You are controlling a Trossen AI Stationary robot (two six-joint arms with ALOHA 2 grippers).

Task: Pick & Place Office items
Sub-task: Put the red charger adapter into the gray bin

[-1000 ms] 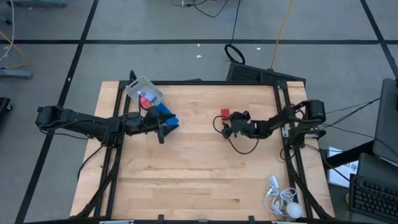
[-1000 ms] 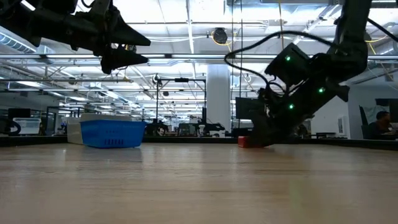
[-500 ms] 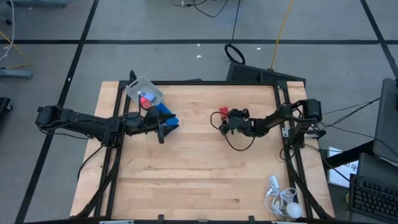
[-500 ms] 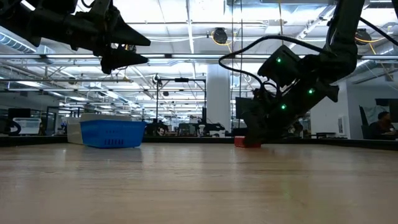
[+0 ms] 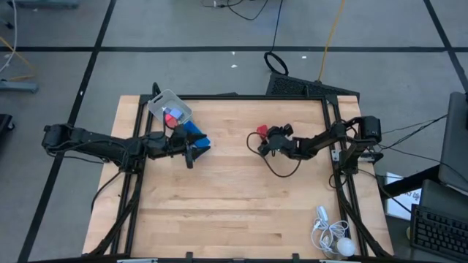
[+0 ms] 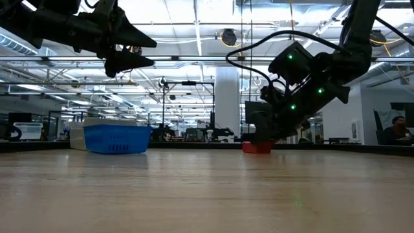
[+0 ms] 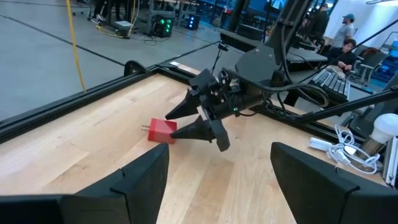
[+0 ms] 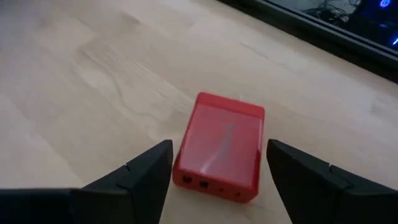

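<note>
Risk: the red block (image 8: 219, 146) could be nudged across the bare wood instead of caught — one fingertip appears to sit close to its edge, so an uneven closing would likely push or twist it out from between the fingers.
Risk, second: the block is low and flat; if the fingers are closed too high, only the top edge may be pinched and it could slip on lifting.
Right gripper (image 5: 262, 139): held low over the table (image 5: 234, 212) near the far middle, fingers spread, the block framed between them in the right wrist view and not yet pinched.
Right arm pose: stretched in from the right edge, wrist tilted down toward the wood, tips close to the surface in the low view.
Red block, place: flat on the table, well apart from the blue tray (image 5: 196, 136).
Left gripper (image 5: 190, 155): raised above the table just beside the blue tray, fingers spread, nothing held — waiting.
Clear box (image 5: 170, 109): at the far left corner, red and blue pieces seen inside.
</note>
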